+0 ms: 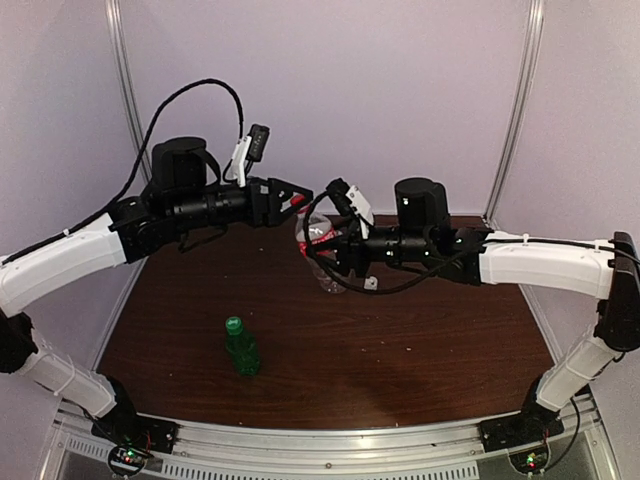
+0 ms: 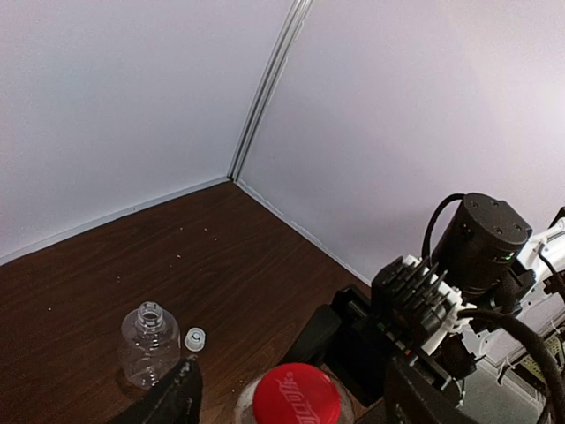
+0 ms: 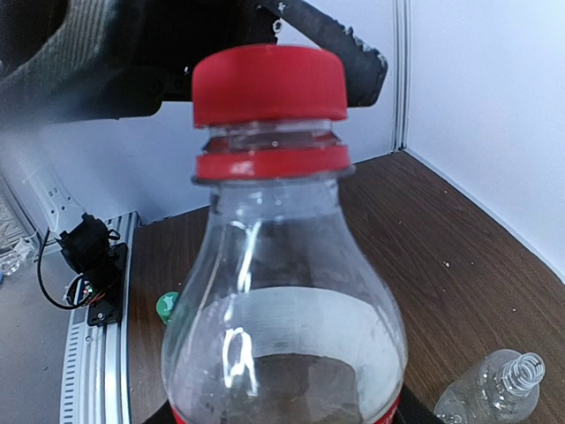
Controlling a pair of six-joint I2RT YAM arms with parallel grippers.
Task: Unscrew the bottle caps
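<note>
My right gripper (image 1: pixel 322 246) is shut on the clear bottle with a red label (image 3: pixel 282 327) and holds it upright above the table. Its red cap (image 3: pixel 267 84) sits on the neck, just above the red ring. My left gripper (image 2: pixel 296 402) is open, with one finger on each side of the red cap (image 2: pixel 297 395) and clear gaps between. The wider clear bottle (image 2: pixel 148 344) stands uncapped on the table, and the white cap (image 2: pixel 195 338) lies beside it. The green bottle (image 1: pixel 241 350) stands near the front with its green cap (image 1: pixel 233 324) on.
The brown table (image 1: pixel 420 340) is enclosed by pale walls at the back and sides, with an aluminium rail (image 1: pixel 330 450) along the near edge. Both arms meet above the table's middle back.
</note>
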